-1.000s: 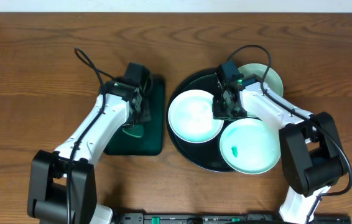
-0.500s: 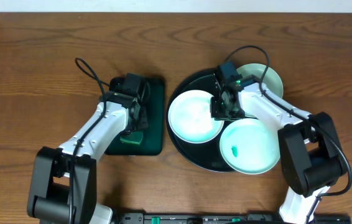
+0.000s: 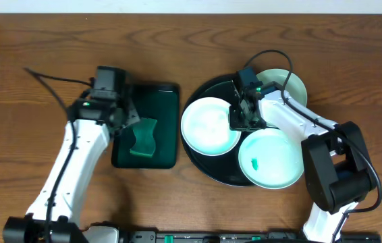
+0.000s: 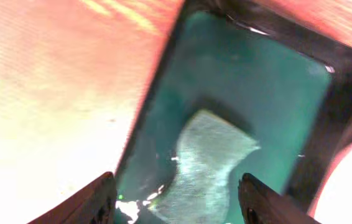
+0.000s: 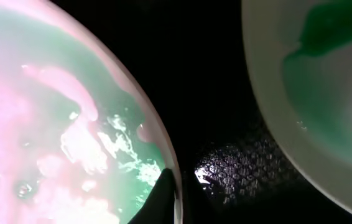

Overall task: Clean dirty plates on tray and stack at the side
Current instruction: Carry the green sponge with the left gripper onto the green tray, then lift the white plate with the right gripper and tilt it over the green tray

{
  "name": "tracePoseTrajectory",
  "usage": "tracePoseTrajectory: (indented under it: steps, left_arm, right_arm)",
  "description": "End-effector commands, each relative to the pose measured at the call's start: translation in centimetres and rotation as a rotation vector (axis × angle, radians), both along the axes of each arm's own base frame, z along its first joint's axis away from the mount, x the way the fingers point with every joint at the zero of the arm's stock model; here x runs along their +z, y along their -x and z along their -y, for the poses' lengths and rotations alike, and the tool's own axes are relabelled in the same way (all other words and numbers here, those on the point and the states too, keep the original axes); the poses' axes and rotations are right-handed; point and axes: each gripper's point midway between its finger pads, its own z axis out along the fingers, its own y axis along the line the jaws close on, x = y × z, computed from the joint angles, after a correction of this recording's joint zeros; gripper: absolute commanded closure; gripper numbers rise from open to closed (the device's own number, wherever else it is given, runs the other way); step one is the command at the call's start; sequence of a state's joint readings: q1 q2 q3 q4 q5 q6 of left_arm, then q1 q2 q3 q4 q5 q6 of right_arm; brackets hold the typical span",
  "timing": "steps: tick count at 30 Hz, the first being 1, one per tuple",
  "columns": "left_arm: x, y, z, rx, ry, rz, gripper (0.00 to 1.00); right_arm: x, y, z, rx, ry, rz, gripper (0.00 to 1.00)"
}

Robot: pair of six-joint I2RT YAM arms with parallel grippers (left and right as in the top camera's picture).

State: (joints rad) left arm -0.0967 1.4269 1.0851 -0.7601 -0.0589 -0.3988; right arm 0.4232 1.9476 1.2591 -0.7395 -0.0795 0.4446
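Overhead view: on the wooden counter (image 3: 42,54) sits the black tray (image 3: 208,167) with two plates on it, the front one jutting out over its rim. The left plate (image 3: 208,127) is whitish with a mint tint. The front plate (image 3: 272,159) carries a small green smear near its middle. The back plate (image 3: 289,84), pale green, lies at the tray's far right edge, partly hidden by the right arm; whether it rests on the rim or beside it cannot be told. The right tool (image 3: 246,116) is at the right edge of the left plate, between it and the front plate. Left of the tray, apart from it, lies the green tray (image 3: 165,108) with a sponge (image 3: 142,138) in it. The left tool (image 3: 125,116) hangs over that tray's left edge, just beside the sponge.

Left wrist view: the two fingers (image 4: 99,196) stand wide apart with nothing gripped. The sponge (image 4: 211,157) lies below and between them on the green tray (image 4: 263,81).

Right wrist view: one dark finger (image 5: 162,198) touches the rim of the left plate (image 5: 51,112), which looks wet. The tray (image 5: 213,87) shows black between it and the smeared front plate (image 5: 325,93). The other finger is hidden, so I cannot tell whether this tool is clamped on the rim.
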Motion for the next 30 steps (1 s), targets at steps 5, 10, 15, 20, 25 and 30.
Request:
tracePoseTrajectory:
  steps: [5,10,15,20,25,30]
  left_arm:
    - [0.3,0.6,-3.7,0.122,-0.01,-0.017,0.26]
    - [0.1,1.0,-4.8,0.154,-0.01,-0.033,0.2]
    - [0.1,1.0,-4.8,0.154,-0.01,-0.033,0.2]
    - [0.1,1.0,-4.8,0.154,-0.01,-0.033,0.19]
    - [0.1,1.0,-4.8,0.154,-0.01,-0.033,0.19]
    - [0.1,1.0,-4.8,0.154,-0.01,-0.033,0.19]
  right_arm:
    - [-0.2,0.5,-0.7,0.011,-0.021,-0.015,0.99]
    - [-0.2,0.5,-0.7,0.011,-0.021,-0.016,0.99]
    - [-0.2,0.5,-0.7,0.011,-0.02,-0.015,0.99]
    - [-0.2,0.3,-0.3,0.007,0.0,-0.005,0.99]
    - [-0.2,0.3,-0.3,0.006,0.002,-0.005,0.99]
    - [-0.1,0.4,-0.4,0.008,-0.006,-0.008,0.99]
